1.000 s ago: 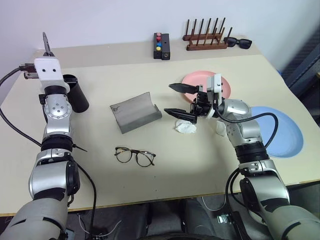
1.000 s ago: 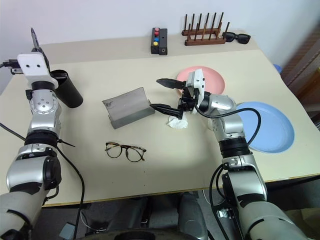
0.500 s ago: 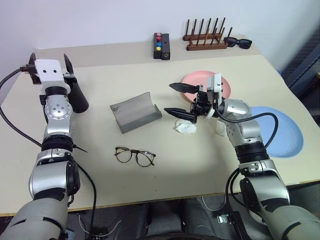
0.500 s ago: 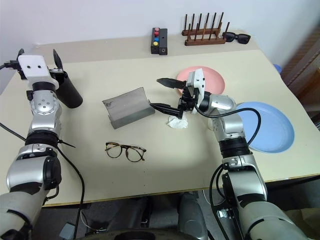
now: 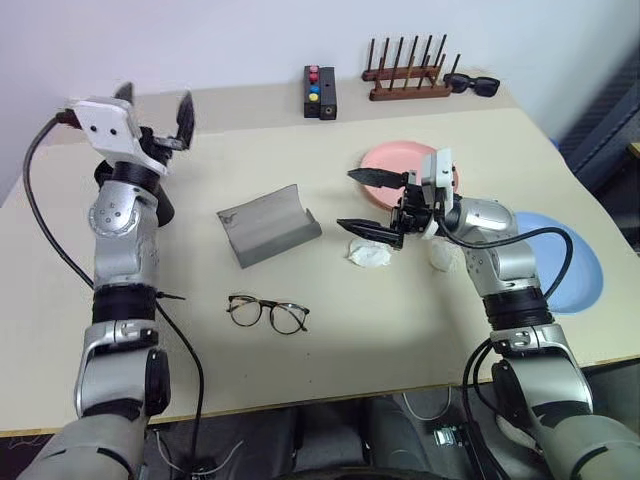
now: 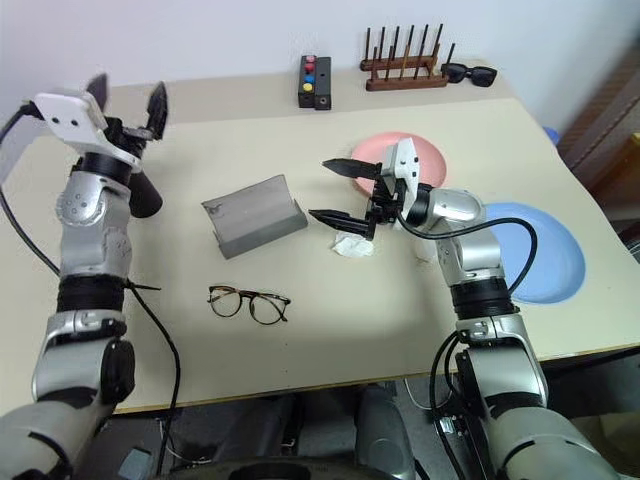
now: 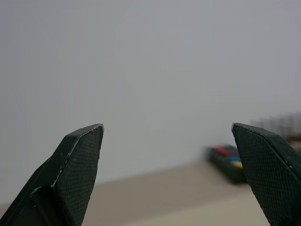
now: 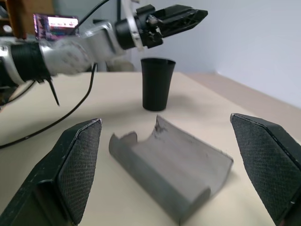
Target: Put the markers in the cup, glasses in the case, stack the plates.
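Your left gripper (image 5: 155, 108) hovers above the tapered black cup (image 8: 157, 83), jaws spread and empty. Your right gripper (image 5: 372, 203) gapes likewise beside the matte grey case (image 5: 268, 224); thin-rimmed glasses (image 5: 267, 312) lie nearer on the worktop (image 5: 400, 320).

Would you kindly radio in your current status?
Both grippers open, empty: left gripper above cup, right gripper beside case. Glasses uncased. Plates unstacked.

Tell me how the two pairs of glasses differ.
The eyeglasses have thin rims and clear lenses; the sunglasses are chunky black with dark lenses. The eyeglasses lie near the table's front, the sunglasses at the back beside the wooden rack. Both rest untouched.
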